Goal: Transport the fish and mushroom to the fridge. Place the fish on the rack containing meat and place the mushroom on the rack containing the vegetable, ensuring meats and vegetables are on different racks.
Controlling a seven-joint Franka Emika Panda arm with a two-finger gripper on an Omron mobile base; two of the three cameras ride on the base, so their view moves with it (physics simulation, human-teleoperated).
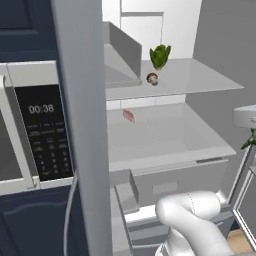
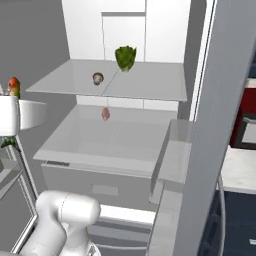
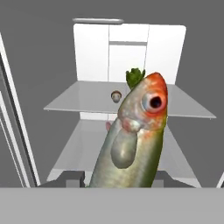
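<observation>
Microwave (image 1: 35, 127): one, at far left in the left base view, dark panel with lit clock, set among dark blue cabinets.

Fridge, open: two racks. Upper rack (image 1: 200, 80) is a pale grey shelf; lower rack (image 1: 165, 140) lies beneath it, above a grey drawer (image 1: 170, 185).

Mushroom (image 1: 152, 78): one, brown-capped, on the upper rack toward its middle.

Leafy green vegetable (image 1: 160, 56): one, upright on the upper rack, just behind and right of the mushroom, apart from it.

Meat (image 1: 128, 116): one small pink piece, on the lower rack near its back left.

Fish (image 3: 133, 140): one, silver-green body with orange-red head, held upright close before the hand camera, outside the fridge and facing its racks. Its head shows at the left edge of the right base view.

Jaws: clamped on the fish's lower body, fingertips showing on either side of it.

Room: grey fridge walls, white rear panel.
</observation>
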